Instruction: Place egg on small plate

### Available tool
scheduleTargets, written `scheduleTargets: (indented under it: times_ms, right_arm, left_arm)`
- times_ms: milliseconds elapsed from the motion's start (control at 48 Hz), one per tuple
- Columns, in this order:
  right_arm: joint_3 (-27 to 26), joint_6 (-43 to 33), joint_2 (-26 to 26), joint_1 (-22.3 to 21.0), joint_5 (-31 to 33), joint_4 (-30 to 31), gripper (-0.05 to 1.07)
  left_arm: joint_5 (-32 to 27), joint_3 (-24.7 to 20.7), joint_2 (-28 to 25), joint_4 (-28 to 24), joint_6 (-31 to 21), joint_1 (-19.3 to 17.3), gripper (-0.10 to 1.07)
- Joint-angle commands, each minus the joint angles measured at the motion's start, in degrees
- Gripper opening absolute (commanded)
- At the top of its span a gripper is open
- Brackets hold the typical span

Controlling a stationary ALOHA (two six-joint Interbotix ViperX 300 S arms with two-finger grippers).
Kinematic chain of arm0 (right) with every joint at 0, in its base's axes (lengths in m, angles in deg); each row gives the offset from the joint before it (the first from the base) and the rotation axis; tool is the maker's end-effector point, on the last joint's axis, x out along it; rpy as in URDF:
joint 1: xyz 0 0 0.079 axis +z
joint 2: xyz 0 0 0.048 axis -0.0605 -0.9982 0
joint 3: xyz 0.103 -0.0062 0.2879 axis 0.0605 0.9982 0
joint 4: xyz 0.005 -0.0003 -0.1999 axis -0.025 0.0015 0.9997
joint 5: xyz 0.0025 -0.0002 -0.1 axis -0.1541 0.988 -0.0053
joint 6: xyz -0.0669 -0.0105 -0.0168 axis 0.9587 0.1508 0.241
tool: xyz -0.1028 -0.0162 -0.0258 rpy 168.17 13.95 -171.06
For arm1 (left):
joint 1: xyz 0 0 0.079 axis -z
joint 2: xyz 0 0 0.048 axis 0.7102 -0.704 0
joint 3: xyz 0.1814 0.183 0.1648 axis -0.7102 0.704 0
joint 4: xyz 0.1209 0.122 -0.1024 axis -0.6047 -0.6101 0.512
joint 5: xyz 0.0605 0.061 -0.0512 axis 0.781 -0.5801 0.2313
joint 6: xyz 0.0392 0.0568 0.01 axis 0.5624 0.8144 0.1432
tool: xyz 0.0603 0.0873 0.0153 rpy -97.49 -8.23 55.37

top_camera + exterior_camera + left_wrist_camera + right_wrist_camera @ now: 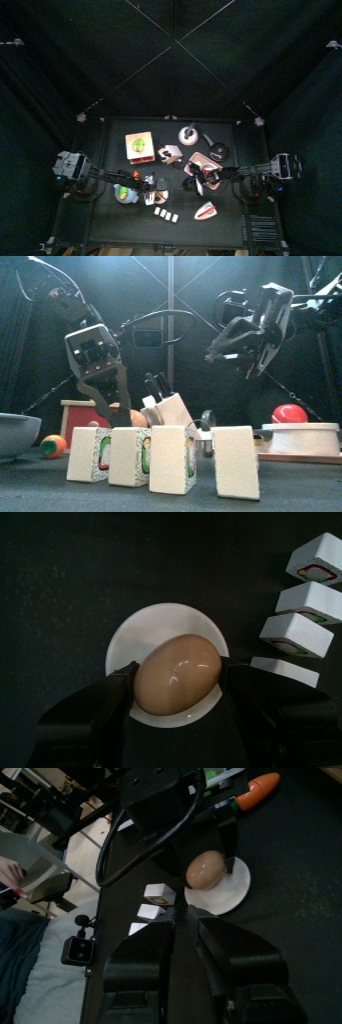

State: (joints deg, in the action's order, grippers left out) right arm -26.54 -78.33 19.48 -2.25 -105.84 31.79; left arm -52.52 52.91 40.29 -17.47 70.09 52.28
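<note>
Small black table [107,205] is crowded; the small flat round white plate [140,637] lies on its near-left part, just behind a row of small white square blocks [302,597] with coloured faces. The smooth tan egg [178,677] is over the plate's near half, held between the two black jaws of the left gripper [178,697] — narrow hold, jaws closed on the egg's sides. Whether the egg's underside already touches the plate cannot be told from these views.

Step in hand is judged to be the set-down. To be done well: egg should be brought low until its weight is on the plate before the jaws are eased apart — slowly and evenly, since an egg on a flat disc would likely roll. A spot nearer the plate's middle would be safer than the rim. The block row is just in front, so any retreat is best made straight up.

Left arm [96,366] is bent steeply down over the near-left table, gripper pointing at the plate. Right gripper [185,933] is held high at the right, angled toward the plate; its jaws look nearly together with nothing between them. An orange carrot-like piece [257,788] lies beyond the plate.
</note>
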Motion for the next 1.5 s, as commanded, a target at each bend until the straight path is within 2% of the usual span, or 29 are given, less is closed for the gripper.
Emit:
scheduleTargets:
  times_ms: [0,1250,1479]
  right_arm:
    - [-0.5,0.1,1.2,0.1,-0.2,-0.1,0.62]
    - [-0.5,0.2,1.0,0.1,-0.2,-0.2,0.62]
    - [-0.6,0.1,1.0,0.1,-0.2,-0.1,0.62]
  left_arm:
    - [1.0,-1.3,0.5,0.1,0.0,-0.3,0.91]
    - [1.1,-0.8,0.4,0.2,0.2,-0.2,0.92]
    - [0.1,-0.7,0.3,0.8,0.1,-0.2,1.03]
